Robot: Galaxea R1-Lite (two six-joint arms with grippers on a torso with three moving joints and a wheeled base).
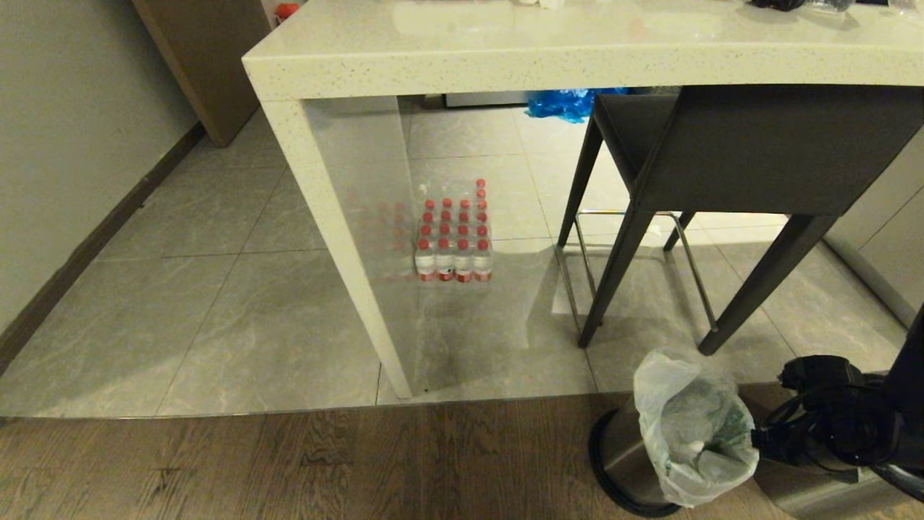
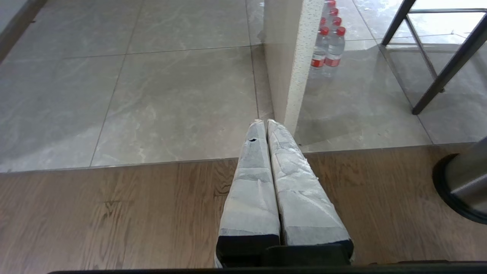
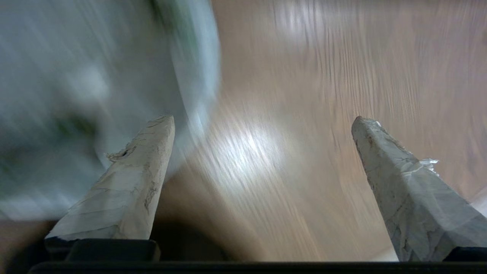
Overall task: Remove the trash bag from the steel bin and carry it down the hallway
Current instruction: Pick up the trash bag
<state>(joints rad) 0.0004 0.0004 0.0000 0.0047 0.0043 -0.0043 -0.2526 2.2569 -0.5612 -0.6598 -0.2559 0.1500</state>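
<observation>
Trash bag (image 1: 691, 426): whitish, bulging up out of steel bin (image 1: 622, 462) on wood floor, long axis roughly upright; right gripper (image 3: 262, 152) just beside it, fingers spread wide, empty, bag off to one finger's outer side; left gripper (image 2: 268, 125) pressed together, parked well apart.

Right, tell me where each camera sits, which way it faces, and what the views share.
Head: high, facing forward and down at the table, trash bag and steel bin; right arm at lower right.
Left wrist: low over the floor; left gripper shut.
Right wrist: beside the bag; right gripper open.
Shared: bin, head and left wrist.
</observation>
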